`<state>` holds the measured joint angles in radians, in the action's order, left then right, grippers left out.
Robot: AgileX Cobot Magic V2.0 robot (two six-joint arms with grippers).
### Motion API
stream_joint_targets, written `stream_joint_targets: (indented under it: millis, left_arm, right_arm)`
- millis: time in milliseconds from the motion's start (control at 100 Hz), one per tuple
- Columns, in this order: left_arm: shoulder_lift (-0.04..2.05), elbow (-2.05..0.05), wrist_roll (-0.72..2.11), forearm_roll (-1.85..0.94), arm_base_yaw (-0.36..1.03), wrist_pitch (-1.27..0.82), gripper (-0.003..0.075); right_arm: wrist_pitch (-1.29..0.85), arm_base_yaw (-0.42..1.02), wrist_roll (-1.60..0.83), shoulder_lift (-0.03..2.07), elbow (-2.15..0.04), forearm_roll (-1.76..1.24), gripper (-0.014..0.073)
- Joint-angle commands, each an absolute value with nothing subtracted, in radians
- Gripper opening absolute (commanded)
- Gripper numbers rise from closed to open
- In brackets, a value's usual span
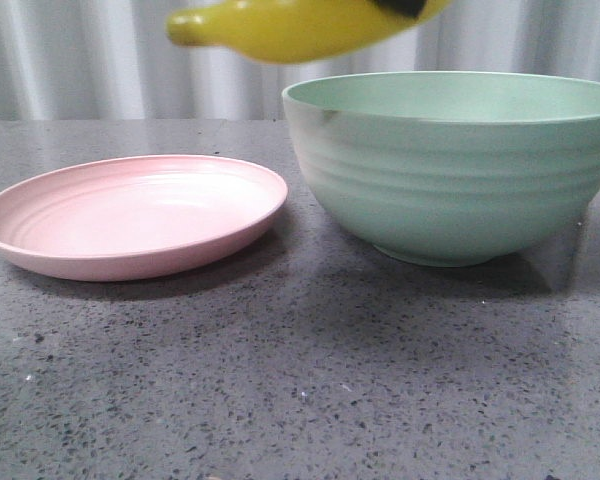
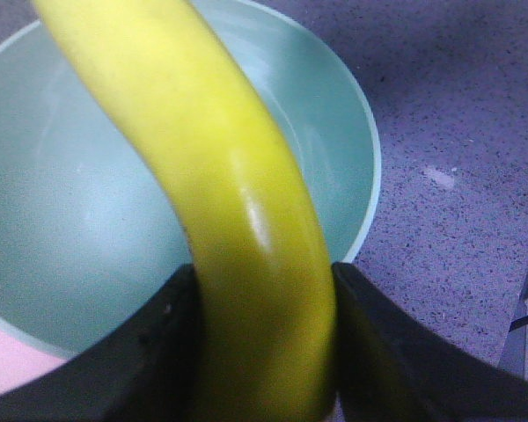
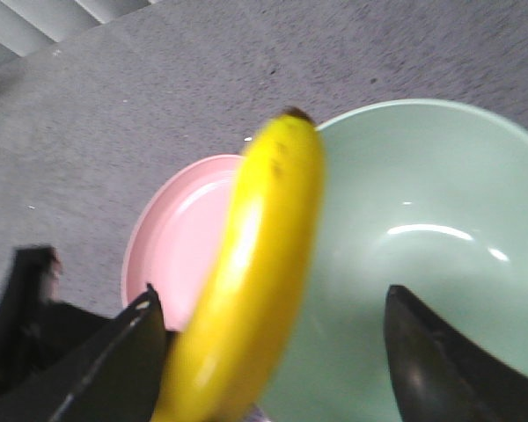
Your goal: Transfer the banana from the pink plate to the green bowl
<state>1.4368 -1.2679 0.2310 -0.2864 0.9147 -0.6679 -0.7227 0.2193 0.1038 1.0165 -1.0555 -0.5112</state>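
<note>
On my left wrist feed the left pincer [image 2: 264, 352] is clamped on the banana [image 2: 202, 176], one dark finger [image 2: 150, 352] pressed to each side of the yellow body at the bottom of the frame. The fruit curves away from the grip up toward the upper left of that frame, and it hangs over the hollow of the green bowl [image 2: 53, 220], which fills the left and centre behind it.

On the right wrist feed I see the right pincer [image 3: 273, 352] spread wide, its two dark fingers [image 3: 114, 360] far apart at the lower left and lower right. The banana crosses that frame between them, its dark tip near the centre top; I cannot tell whether either finger touches it.

From the front camera the banana sits along the top edge, centre, in the air above the bowl's left rim, its greenish end pointing left. The bowl stands at centre right on the speckled grey worktop [image 1: 300, 380]. The pink plate [image 1: 130, 215] lies at centre left, just beside the bowl, with nothing on it.
</note>
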Motion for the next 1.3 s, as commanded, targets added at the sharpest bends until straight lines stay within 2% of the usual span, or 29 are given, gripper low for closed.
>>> stream_joint_targets:
  millis: [0,250,480,550,600,720,790,1060,1290]
  left_arm:
    - [1.418,-1.304,0.233,-0.333,0.925,-0.600,0.0207]
    - [1.420,-1.304,0.233,-0.340,0.926,-0.600,0.0207]
    - [1.420,-1.304,0.233,-0.340,0.926,-0.597,0.0207]
    - [1.420,-1.304,0.240,-0.340,0.926,-0.587,0.0212]
    - [1.420,-1.304,0.249,-0.340,0.926,-0.582,0.0222]
    - [1.420,-1.304,0.249,-0.340,0.926,-0.582,0.0298]
    - [1.420,-1.307,0.249,-0.340,0.926,-0.582,0.0333]
    - [1.378,-1.342,0.250,-0.333,0.924,-0.584,0.0360]
    - [1.333,-1.391,0.250,-0.329,0.924,-0.587,0.0360]
  right_arm:
    - [-0.644,0.220,0.089,1.068,-1.102,-0.589,0.0451]
    - [-0.608,0.220,0.089,1.200,-1.109,-0.655,0.0450]
    - [-0.606,0.220,0.083,1.232,-1.109,-0.704,0.0429]
    - [-0.616,0.220,0.083,1.232,-1.109,-0.704,0.0345]
    - [-0.620,0.220,0.083,1.232,-1.109,-0.704,0.0238]
    - [-0.617,0.220,0.083,1.232,-1.109,-0.706,0.0010]
    - [-0.617,0.220,0.083,1.232,-1.109,-0.721,-0.0069]
    - [-0.590,0.215,0.083,1.229,-1.140,-0.747,-0.0069]
    - [-0.563,0.145,0.063,1.225,-1.223,-0.497,-0.0069]
